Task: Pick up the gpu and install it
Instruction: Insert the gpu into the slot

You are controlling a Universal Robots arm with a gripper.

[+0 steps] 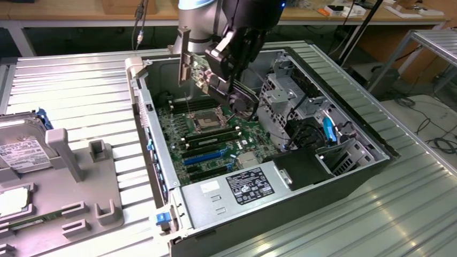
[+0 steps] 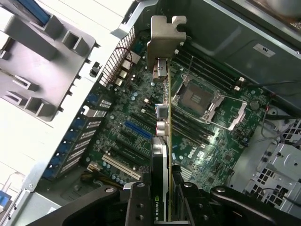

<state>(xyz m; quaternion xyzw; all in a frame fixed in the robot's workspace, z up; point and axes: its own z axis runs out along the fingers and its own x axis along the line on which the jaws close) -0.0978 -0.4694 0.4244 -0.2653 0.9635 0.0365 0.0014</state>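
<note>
The gpu (image 1: 198, 76) hangs in the air over the back part of the open computer case (image 1: 343, 160), its silver end bracket (image 1: 184, 56) pointing toward the case's rear wall. My gripper (image 1: 227, 65) is shut on it from above. In the wrist view the gpu (image 2: 163, 141) runs edge-on away from the fingers (image 2: 138, 200), with its bracket (image 2: 164, 40) at the far end. It floats above the motherboard (image 2: 207, 127), over the rows of expansion slots (image 2: 136, 129), and touches none of them.
In the case lie the CPU socket (image 1: 203, 120), blue slots (image 1: 203, 156), a power supply (image 1: 246, 184) and a drive cage (image 1: 286, 96). At the exterior view's left a grey fixture (image 1: 85, 176) holds a hard drive (image 1: 21, 152).
</note>
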